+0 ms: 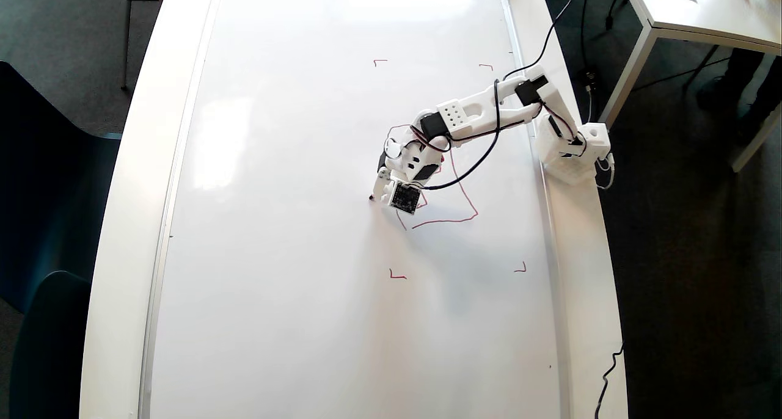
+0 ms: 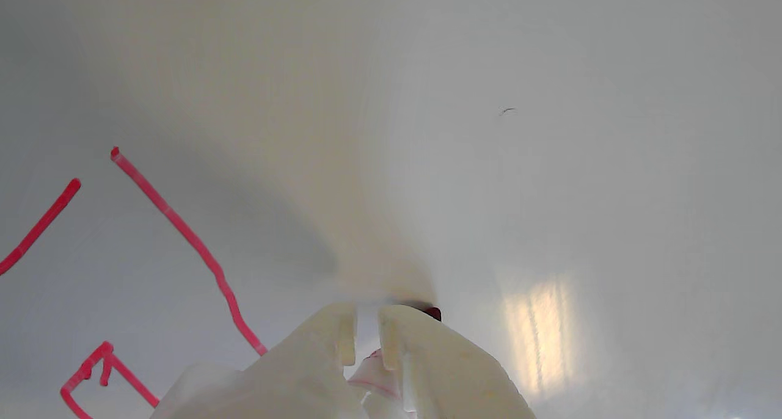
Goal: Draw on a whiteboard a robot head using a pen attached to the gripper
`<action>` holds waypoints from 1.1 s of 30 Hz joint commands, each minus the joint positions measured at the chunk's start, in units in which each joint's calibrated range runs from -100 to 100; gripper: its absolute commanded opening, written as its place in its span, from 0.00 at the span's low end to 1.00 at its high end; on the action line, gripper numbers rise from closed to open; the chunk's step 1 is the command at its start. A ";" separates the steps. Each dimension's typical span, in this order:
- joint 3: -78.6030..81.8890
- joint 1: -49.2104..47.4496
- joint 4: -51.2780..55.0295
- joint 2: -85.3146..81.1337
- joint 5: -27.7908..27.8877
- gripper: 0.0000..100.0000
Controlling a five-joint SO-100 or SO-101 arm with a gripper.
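The whiteboard [image 1: 293, 223] fills the table; in the wrist view the whiteboard [image 2: 489, 132] is the whole background. A part-drawn red robot head [image 1: 452, 220] lies right of centre, partly under the arm. The wrist view shows the robot head [image 2: 183, 236] as two slanting strokes and a small square at lower left. My white gripper [image 1: 380, 190] hovers at the figure's left edge. The gripper [image 2: 366, 327] has its fingers nearly together on the pen [image 2: 429, 312], whose dark red tip peeks past them. From overhead the pen [image 1: 372, 197] tip meets the board.
Small red corner marks [image 1: 397, 276] frame the drawing area. The arm's base [image 1: 574, 153] sits on the white table's right edge [image 1: 586, 254], with black cables trailing. Dark chairs [image 1: 43, 236] stand at left and another white table [image 1: 702, 16] at top right.
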 commanded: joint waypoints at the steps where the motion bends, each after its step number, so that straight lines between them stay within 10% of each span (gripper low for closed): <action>1: -1.70 0.10 -0.83 0.02 0.29 0.01; 33: -0.61 4.75 5.60 0.28 -0.14 0.01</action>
